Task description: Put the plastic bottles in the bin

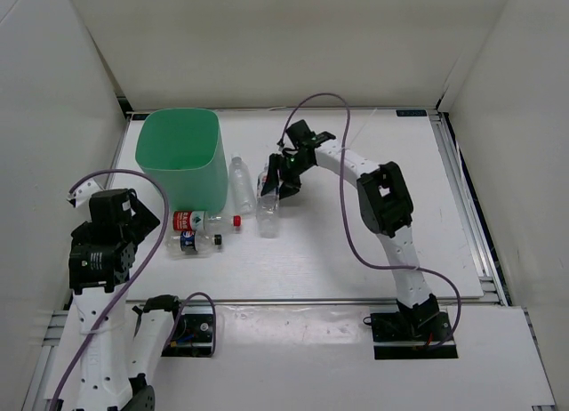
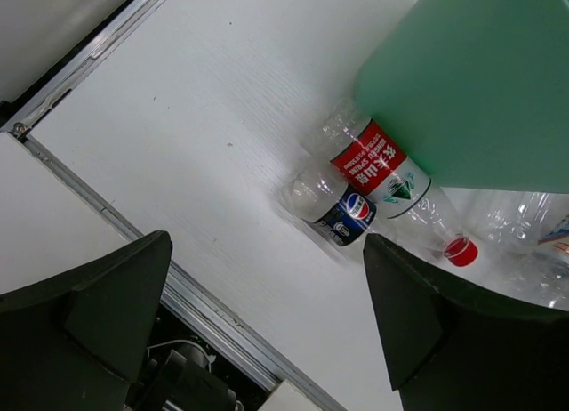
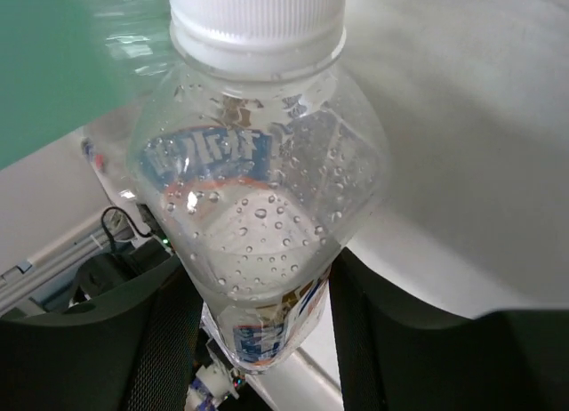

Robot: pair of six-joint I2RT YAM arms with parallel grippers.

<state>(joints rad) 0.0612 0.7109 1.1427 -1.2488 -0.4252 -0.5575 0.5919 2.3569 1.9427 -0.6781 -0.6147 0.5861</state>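
Note:
The mint-green bin (image 1: 178, 157) stands at the back left and also shows in the left wrist view (image 2: 480, 82). My right gripper (image 1: 283, 175) is shut on the blue-white-label bottle (image 1: 268, 208). In the right wrist view that bottle (image 3: 258, 180) sits between my fingers (image 3: 369, 331), its white cap pointing toward the camera. An unlabelled clear bottle (image 1: 240, 181) lies beside the bin. A red-label bottle (image 1: 200, 221) (image 2: 378, 162) and a dark-blue-label bottle (image 1: 191, 241) (image 2: 342, 211) lie in front of the bin. My left gripper (image 1: 142, 220) (image 2: 267, 340) is open and empty, left of them.
White walls enclose the table on three sides. A metal rail (image 2: 204, 309) runs along the table's near edge below my left gripper. Purple cables (image 1: 342, 189) loop over both arms.

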